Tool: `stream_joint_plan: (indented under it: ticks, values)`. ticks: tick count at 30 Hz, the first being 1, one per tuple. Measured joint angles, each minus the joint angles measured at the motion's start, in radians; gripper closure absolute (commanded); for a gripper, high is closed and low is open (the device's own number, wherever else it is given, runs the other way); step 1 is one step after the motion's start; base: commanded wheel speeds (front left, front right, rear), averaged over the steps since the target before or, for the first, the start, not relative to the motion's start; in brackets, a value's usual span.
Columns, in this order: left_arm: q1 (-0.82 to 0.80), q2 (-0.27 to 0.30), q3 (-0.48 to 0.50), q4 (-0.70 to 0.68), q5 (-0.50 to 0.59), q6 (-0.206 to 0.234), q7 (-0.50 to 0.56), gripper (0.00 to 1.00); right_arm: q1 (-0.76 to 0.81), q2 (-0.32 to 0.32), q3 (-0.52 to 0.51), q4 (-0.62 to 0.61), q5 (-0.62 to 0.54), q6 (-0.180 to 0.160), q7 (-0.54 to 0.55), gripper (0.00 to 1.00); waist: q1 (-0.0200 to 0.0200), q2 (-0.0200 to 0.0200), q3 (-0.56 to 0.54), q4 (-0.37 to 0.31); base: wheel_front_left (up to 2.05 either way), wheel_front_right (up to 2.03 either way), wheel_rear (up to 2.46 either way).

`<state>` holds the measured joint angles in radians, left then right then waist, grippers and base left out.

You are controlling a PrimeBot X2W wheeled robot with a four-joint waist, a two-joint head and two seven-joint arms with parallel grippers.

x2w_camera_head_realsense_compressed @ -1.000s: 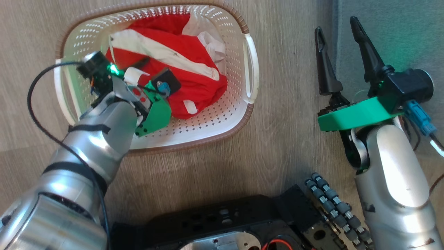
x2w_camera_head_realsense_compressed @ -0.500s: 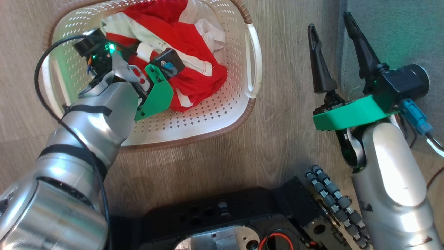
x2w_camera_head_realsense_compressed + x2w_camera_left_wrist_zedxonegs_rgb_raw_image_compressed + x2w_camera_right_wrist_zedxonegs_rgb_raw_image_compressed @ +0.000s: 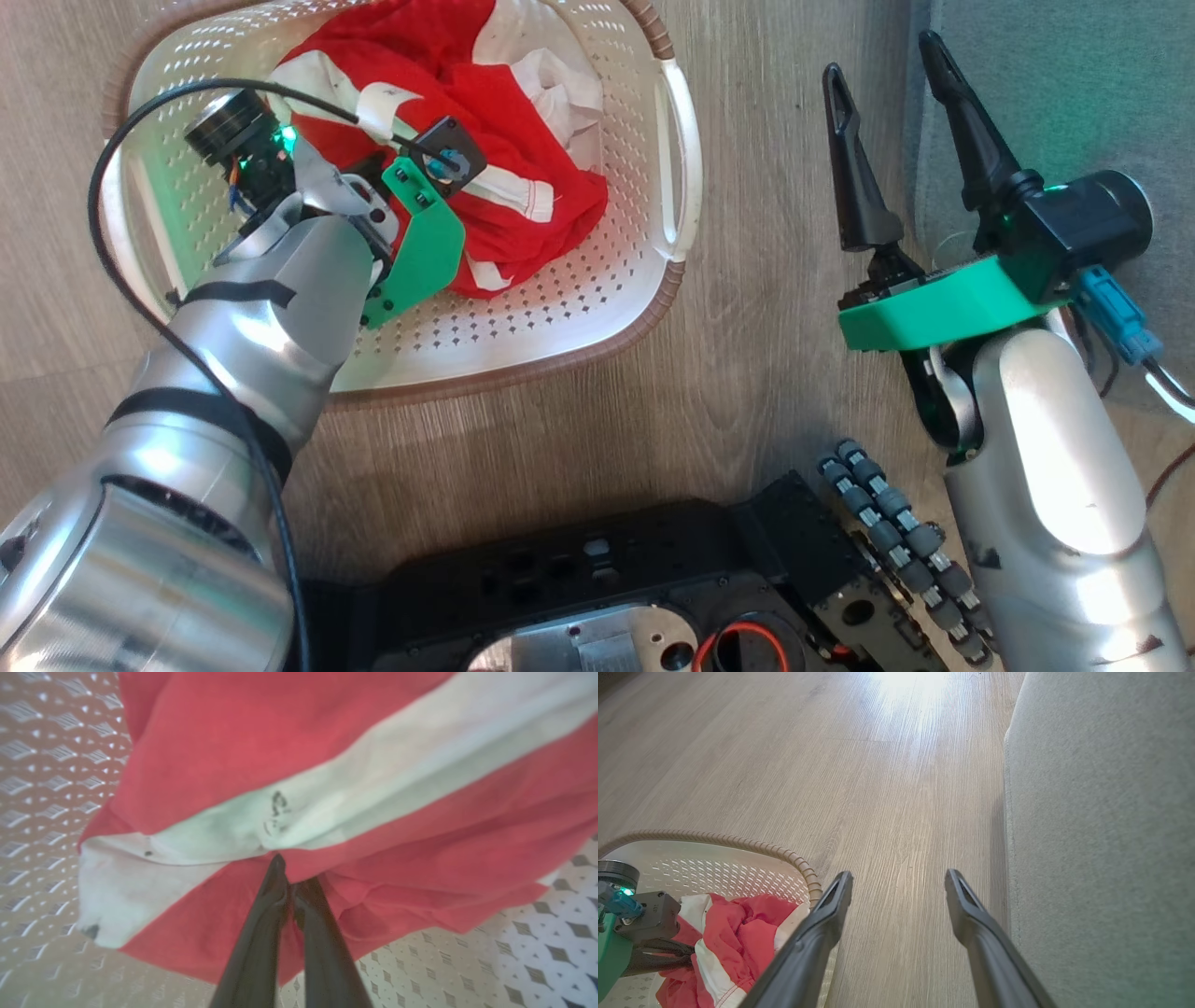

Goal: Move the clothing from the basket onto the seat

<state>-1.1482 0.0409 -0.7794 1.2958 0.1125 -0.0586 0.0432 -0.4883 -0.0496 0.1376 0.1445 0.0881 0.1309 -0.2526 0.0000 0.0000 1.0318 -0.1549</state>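
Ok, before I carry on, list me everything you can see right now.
clothing: one heap, piece count unclear, red with white stripes, in the basket
basket: one, cream with brown rim, on the floor at the robot's left
seat: one, grey-green, at the robot's right
floor: one, pale wood-look, under the basket
base: one, black, bottom of the head view
left arm: one, silver, reaching into the basket
right arm: one, silver, over the floor by the seat
left fingers: two, dark, shut on the clothing
right fingers: two, dark, open, nothing between them, near the seat's edge
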Motion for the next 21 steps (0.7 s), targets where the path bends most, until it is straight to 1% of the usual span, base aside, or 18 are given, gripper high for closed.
stream_joint_plan:
  ticks: [6, 10, 14, 19, 21]
  values:
    - [0.002, 0.0, -0.001, 0.001, -0.008, 0.002, -0.021, 1.0, -0.026, 0.0, -0.002, 0.002, 0.0, 0.0, 0.0, 0.0, 0.0001, 0.0, -0.012, 0.005, 0.0, 0.0, 0.0]
    - [0.017, -0.001, 0.0, 0.002, -0.037, 0.017, -0.056, 1.0, -0.034, 0.0, -0.007, 0.022, -0.001, 0.0, 0.0, 0.0, 0.0, 0.0, -0.05, 0.014, 0.0, 0.0, 0.0]
    - [0.073, -0.001, -0.002, -0.011, -0.076, 0.02, -0.091, 1.0, -0.033, -0.001, -0.01, 0.045, -0.008, 0.0, 0.0, 0.0, 0.0, 0.0, -0.104, 0.024, 0.0, 0.0, 0.0]
    - [0.149, -0.002, -0.007, -0.049, -0.137, 0.046, -0.15, 1.0, -0.026, -0.001, -0.019, 0.079, -0.012, 0.0, 0.0, 0.0, 0.0, 0.0, -0.193, 0.04, 0.0, 0.0, 0.0]
    - [0.176, -0.003, -0.009, -0.06, -0.17, 0.046, -0.17, 1.0, -0.012, -0.001, -0.021, 0.091, -0.012, 0.0, 0.0, 0.0, 0.0, 0.0, -0.233, 0.047, 0.0, 0.0, 0.0]
